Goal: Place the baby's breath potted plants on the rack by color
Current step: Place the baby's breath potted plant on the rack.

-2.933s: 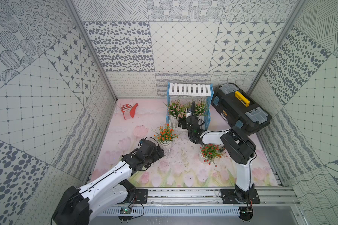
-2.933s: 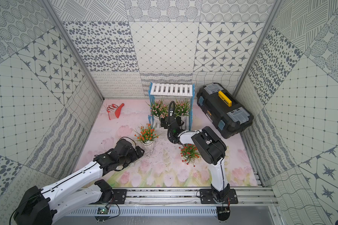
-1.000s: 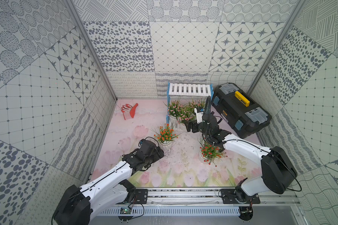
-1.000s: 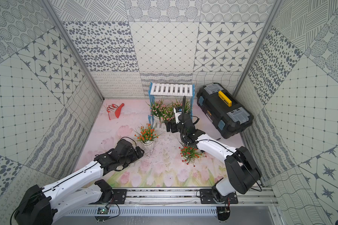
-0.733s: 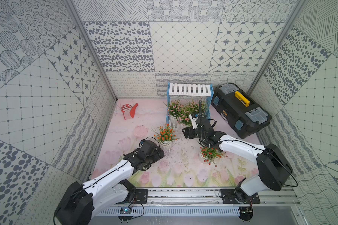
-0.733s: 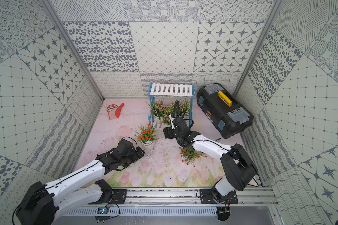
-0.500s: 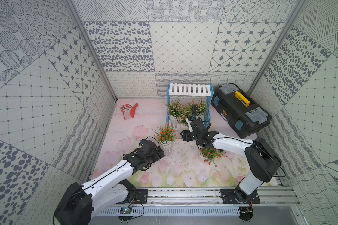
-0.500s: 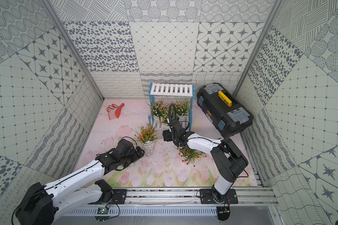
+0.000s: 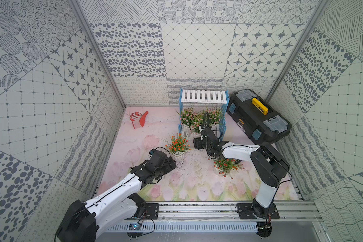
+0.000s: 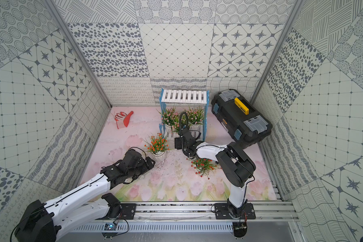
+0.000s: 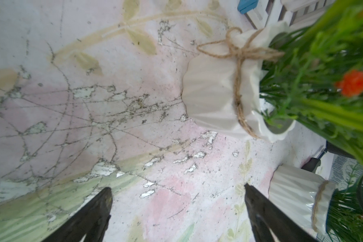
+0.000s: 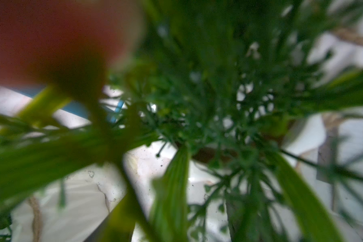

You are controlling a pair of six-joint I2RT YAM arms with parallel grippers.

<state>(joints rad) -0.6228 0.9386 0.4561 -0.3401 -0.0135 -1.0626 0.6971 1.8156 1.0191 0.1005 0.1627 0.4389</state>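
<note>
Top views: rack (image 9: 203, 96) stands against the back wall, its top board bare. Three pink plants (image 9: 186, 117) sit on its lower tier between the blue frames (the front one is partly hidden by the right arm's cable). First orange plant (image 9: 177, 143) stands on the table (image 9: 134, 134) just in front of the rack's left frame. Second orange plant (image 9: 225, 165) is further out from the rack, under the right arm. Right pincer (image 9: 197, 143) hangs just in front of the rack, beside the first orange plant's leaves. It is partly closed, and I cannot tell if it grips anything. Left pincer (image 9: 172, 165) lies low on the table, near the first orange plant's pot on the side away from the rack. Toolbox (image 9: 258, 117) is just beside the rack's right frame.

Left wrist: pincer fingers (image 11: 101, 201) are spread wide with only table between them. The first orange plant's twine-tied pot is ahead, apart from them, and the second plant's pot is near one finger.

Right wrist: blurred leaves and an orange blur fill the view, with a white pot behind. The jaws are not visible.
</note>
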